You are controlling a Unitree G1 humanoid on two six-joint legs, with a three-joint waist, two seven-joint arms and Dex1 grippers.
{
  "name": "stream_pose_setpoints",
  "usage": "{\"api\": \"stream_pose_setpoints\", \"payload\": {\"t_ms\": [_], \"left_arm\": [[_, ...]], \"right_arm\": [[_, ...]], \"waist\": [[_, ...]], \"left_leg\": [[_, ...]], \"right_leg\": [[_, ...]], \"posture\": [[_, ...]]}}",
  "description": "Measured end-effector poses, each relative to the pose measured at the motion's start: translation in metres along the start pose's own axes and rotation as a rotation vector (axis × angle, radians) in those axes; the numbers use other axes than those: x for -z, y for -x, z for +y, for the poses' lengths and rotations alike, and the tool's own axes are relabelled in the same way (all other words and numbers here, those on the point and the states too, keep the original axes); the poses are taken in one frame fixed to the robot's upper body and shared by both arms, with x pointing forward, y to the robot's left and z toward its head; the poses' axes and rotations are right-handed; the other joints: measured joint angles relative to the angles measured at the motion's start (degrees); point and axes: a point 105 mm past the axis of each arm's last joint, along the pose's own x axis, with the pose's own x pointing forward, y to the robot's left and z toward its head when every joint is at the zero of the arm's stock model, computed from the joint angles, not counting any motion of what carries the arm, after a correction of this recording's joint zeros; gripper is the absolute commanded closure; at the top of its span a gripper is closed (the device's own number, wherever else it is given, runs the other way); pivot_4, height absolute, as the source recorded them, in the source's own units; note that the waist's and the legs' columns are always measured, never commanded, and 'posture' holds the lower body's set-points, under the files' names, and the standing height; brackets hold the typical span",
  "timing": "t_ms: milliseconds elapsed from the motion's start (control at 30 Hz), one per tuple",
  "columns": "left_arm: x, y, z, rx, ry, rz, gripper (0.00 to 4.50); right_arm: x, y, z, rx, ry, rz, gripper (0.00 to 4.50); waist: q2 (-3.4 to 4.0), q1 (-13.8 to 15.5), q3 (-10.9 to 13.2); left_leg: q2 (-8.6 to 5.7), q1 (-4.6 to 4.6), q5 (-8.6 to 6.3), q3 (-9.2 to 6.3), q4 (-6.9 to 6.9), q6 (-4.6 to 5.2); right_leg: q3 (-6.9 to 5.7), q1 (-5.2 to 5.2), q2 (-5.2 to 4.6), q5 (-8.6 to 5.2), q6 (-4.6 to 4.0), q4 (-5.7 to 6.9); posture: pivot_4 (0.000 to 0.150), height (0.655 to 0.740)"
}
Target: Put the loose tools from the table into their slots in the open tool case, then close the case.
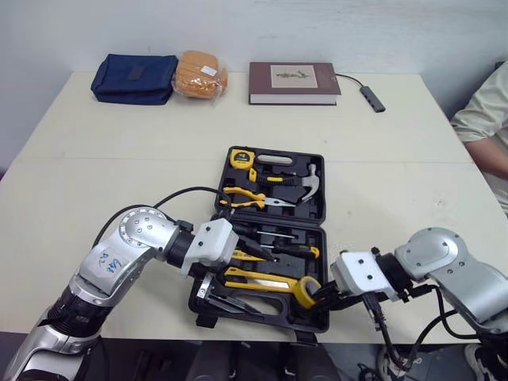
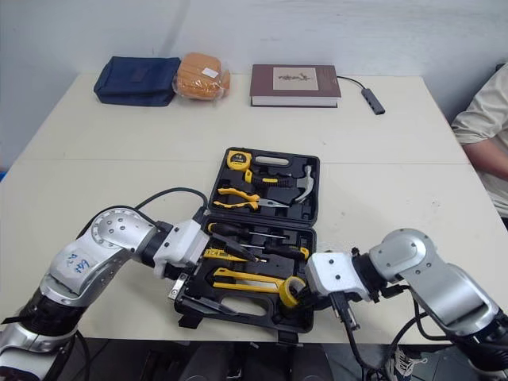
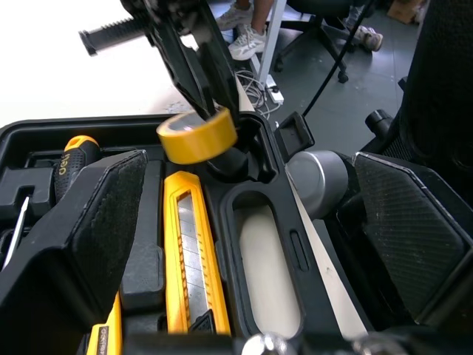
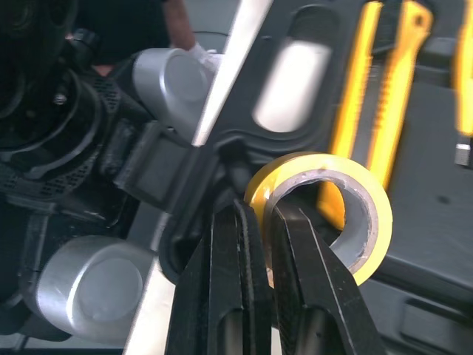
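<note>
So the right tool [image 4: 259, 214] is pinched shut on the yellow roll of tape with a pale inner core [image 4: 329, 164], holding it at the near right corner of the open black plastic case [image 1: 322, 190] that sits on the cream tabletop [image 1: 119, 159], right next to the yellow utility knife [image 1: 254, 279]. My guess is the roll is light and stiff, basically a hard ring with slick sides, so grabbing the wall with one finger through the hole is the sensible hold. The catch is it can swivel around that one pinch point. The head views give you the layout but the roll hides the grip itself. The right wrist view settles that: one finger inside the core, one outside. The left wrist view adds what the others miss, which is the round recess [image 3: 230, 161] just under the roll, with the roll hanging tilted and not seated. The left tool [image 3: 247, 170] hovers over the lower tray, spread wide, holding nothing.
</note>
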Motion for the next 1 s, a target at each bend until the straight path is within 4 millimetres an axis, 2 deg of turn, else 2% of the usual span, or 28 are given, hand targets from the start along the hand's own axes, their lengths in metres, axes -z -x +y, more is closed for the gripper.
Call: {"api": "stream_pose_setpoints", "payload": {"t_ms": [567, 667, 800, 967, 1000], "left_arm": [[0.002, 0.001, -0.005, 0.012, 0.001, 0.019, 0.00], [0.002, 0.001, -0.005, 0.012, -0.003, 0.020, 0.00], [0.001, 0.001, -0.005, 0.015, -0.011, 0.021, 0.00], [-0.002, 0.001, -0.003, 0.020, -0.032, 0.019, 0.00], [-0.002, 0.001, -0.003, 0.020, -0.033, 0.018, 0.00]], "right_arm": [[0.004, -0.007, 0.009, -0.033, -0.010, 0.020, 4.46], [0.004, -0.007, 0.011, -0.043, -0.007, 0.019, 3.27], [-0.010, -0.006, 0.023, -0.083, 0.016, -0.027, 1.27], [-0.015, -0.001, 0.020, -0.032, 0.019, -0.065, 1.27], [-0.014, -0.001, 0.019, -0.020, 0.011, -0.085, 1.55]], "waist": [[-0.01, 0.17, -0.01], [-0.01, 0.26, 0.00], [-0.01, 0.43, 0.00], [-0.02, 0.78, -0.01], [-0.04, 0.82, -0.02]], "left_leg": [[0.00, 0.03, 0.00, -0.02, 0.03, 0.01], [0.00, 0.02, 0.00, -0.02, 0.02, 0.01], [0.00, 0.02, 0.00, -0.03, 0.04, 0.01], [0.00, 0.04, -0.01, -0.03, 0.08, 0.04], [0.00, 0.04, -0.02, -0.03, 0.08, 0.04]], "right_leg": [[-0.01, 0.04, 0.00, 0.00, 0.00, 0.00], [-0.01, 0.04, 0.00, 0.00, 0.00, 0.01], [-0.01, 0.05, 0.00, 0.00, 0.00, 0.00], [-0.01, 0.08, -0.01, 0.00, 0.00, -0.01], [-0.01, 0.08, -0.01, 0.00, 0.00, 0.00]], "posture": [[0.150, 0.7400], [0.150, 0.7400], [0.150, 0.7400], [0.150, 0.7400], [0.150, 0.7400]]}}
